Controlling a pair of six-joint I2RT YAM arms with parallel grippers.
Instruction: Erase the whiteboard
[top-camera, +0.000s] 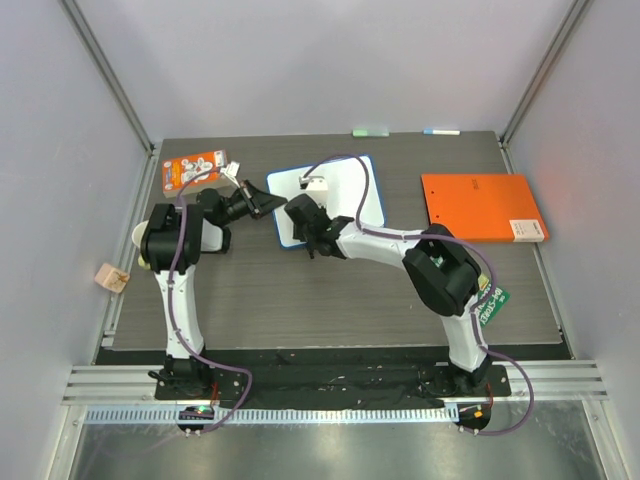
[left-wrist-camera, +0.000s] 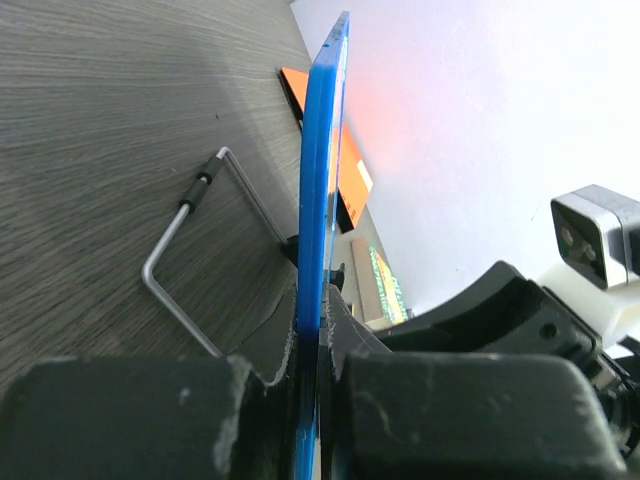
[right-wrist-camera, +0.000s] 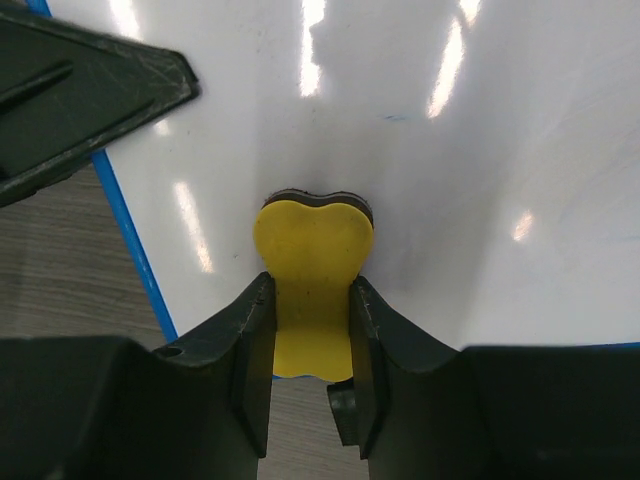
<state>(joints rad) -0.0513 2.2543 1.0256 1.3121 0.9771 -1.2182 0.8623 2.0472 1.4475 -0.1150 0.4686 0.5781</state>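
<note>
The whiteboard, white with a thin blue frame, lies mid-table, its left edge raised. My left gripper is shut on that blue edge; the wrist view shows the frame edge-on between the jaws, with the wire stand underneath. My right gripper is shut on a yellow eraser, whose dark felt presses on the white surface near the lower left corner. A faint blue mark shows on the board.
An orange flat folder lies at the right. An orange card with white shapes lies at the back left. A small tan block sits off the table's left edge. A green-labelled item lies by the right arm.
</note>
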